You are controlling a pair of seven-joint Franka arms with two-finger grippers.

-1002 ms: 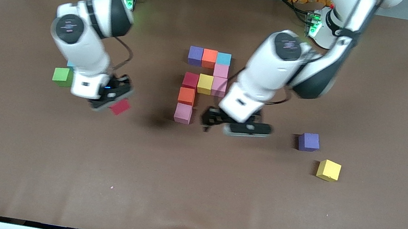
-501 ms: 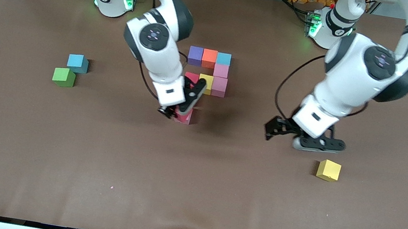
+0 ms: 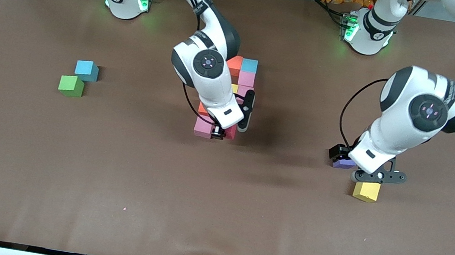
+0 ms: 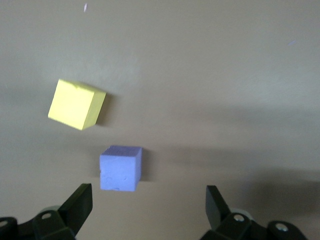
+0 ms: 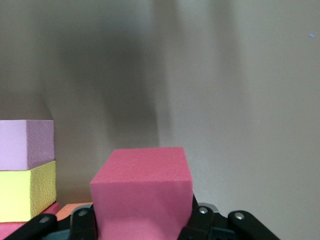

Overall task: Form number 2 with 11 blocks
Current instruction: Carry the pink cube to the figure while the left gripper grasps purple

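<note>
Two arms are seen at work over the brown surface point(image 3: 20, 167). A red block point(image 5: 142, 192) is clamped between the closed fingers of the right gripper point(image 3: 227, 129), low at the end of the unfinished number 2 point(image 3: 242, 77) nearest the front camera, just beside the pink block point(image 3: 202, 128) that lies there. Of that figure, an orange block point(image 3: 234, 62), a light blue block point(image 3: 249, 65) and a pink block point(image 3: 246, 78) are visible past the right arm; the rest is largely hidden by it. The left gripper point(image 4: 147, 210) is held above a purple block point(image 4: 120, 167) toward the left arm's end of the surface, its fingers spread wide with nothing between them. A yellow block point(image 3: 366, 190) lies near the purple one, nearer to the front camera. A green cube point(image 3: 70, 86) and a blue cube point(image 3: 86, 69) sit just beside each other toward the right arm's end.
</note>
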